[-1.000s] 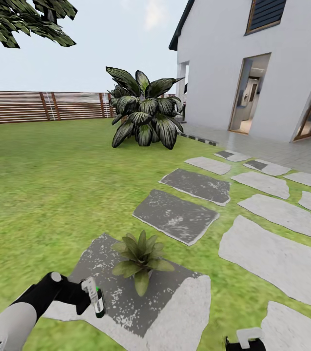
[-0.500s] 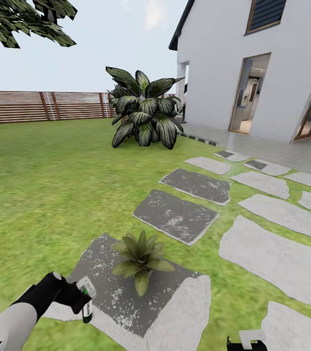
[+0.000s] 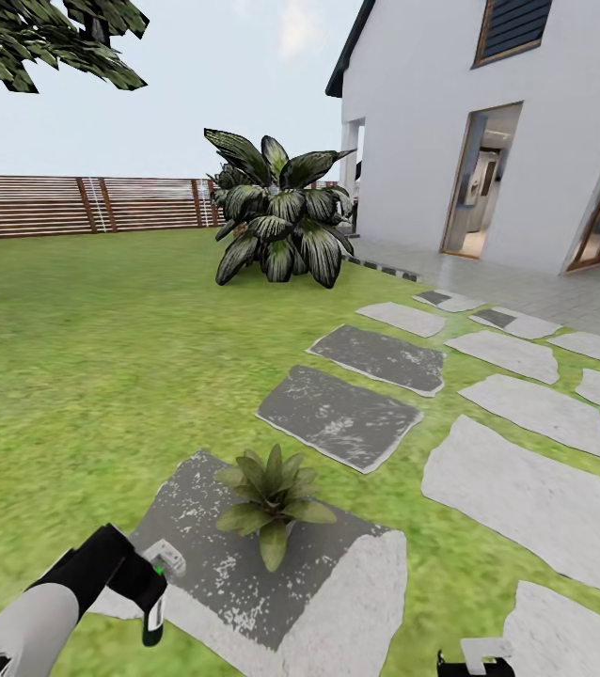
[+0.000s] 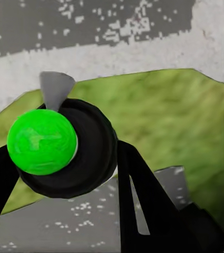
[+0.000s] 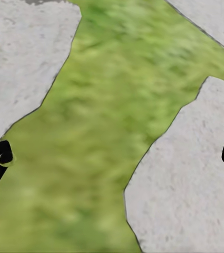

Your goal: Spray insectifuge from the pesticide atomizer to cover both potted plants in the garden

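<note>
Atomizer in hand, spraying not showing yet.
You're gripping the atomizer (image 3: 155, 609) in the left gripper (image 3: 150, 588), lower left, just beside the plant (image 3: 270, 496) on the slab (image 3: 338, 602); right gripper (image 3: 477, 655) fingertips sitting wide apart; second plant left.

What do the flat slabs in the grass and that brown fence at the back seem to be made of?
The stepping slabs look like rough matt stone: irregular edges, grey speckled faces, some darker with pale flecks. The fence looks like stained wood: horizontal brown slats on darker posts, though painted metal can't be ruled out.
</note>
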